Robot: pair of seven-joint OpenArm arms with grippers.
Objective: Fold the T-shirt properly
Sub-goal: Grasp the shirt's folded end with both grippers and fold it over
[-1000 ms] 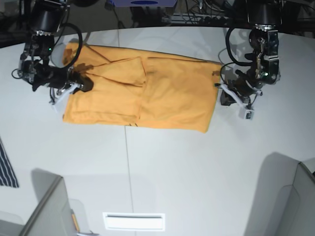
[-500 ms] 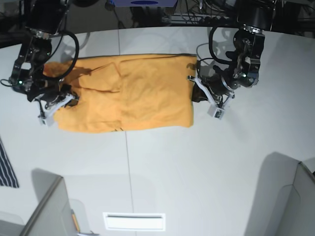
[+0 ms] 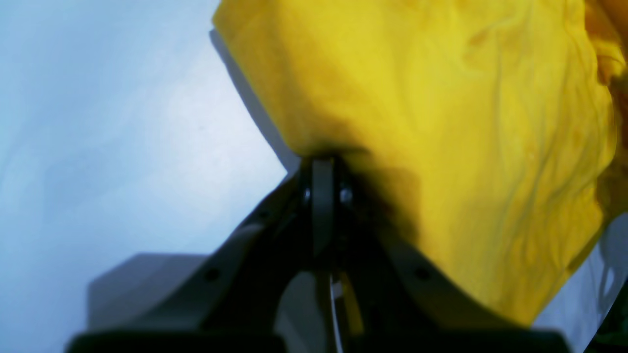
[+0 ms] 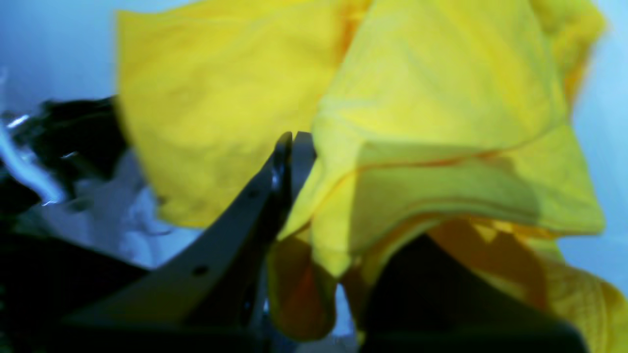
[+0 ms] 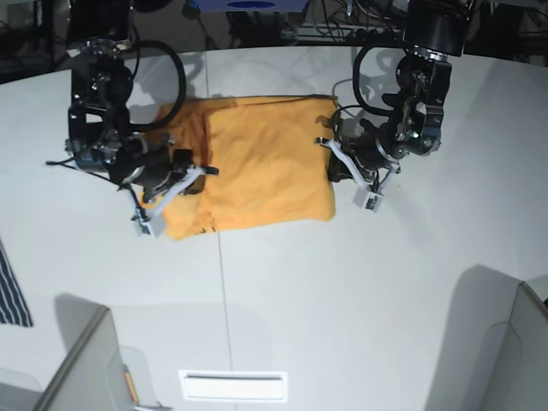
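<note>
The orange-yellow T-shirt [image 5: 257, 158] lies on the white table [image 5: 342, 282], bunched into a rough rectangle. My left gripper [image 5: 335, 165] is at the shirt's right edge, and in the left wrist view it [image 3: 321, 164] is shut on the hem of the T-shirt [image 3: 441, 122]. My right gripper [image 5: 182, 169] is over the shirt's left part. In the right wrist view it [image 4: 293, 147] is shut on a fold of the T-shirt [image 4: 441, 127], whose layers hang lifted and blurred around the fingers.
A dark striped garment [image 5: 10, 295] lies at the table's left edge. Grey panels stand at the front left [image 5: 86, 360] and front right [image 5: 505, 342]. A white slot plate [image 5: 233, 385] sits at the front. Cables and equipment [image 5: 325, 26] crowd the far edge.
My right gripper has carried the shirt's left side rightward toward the middle, so the shirt is narrower. My left gripper has shifted left, still holding the right edge.
</note>
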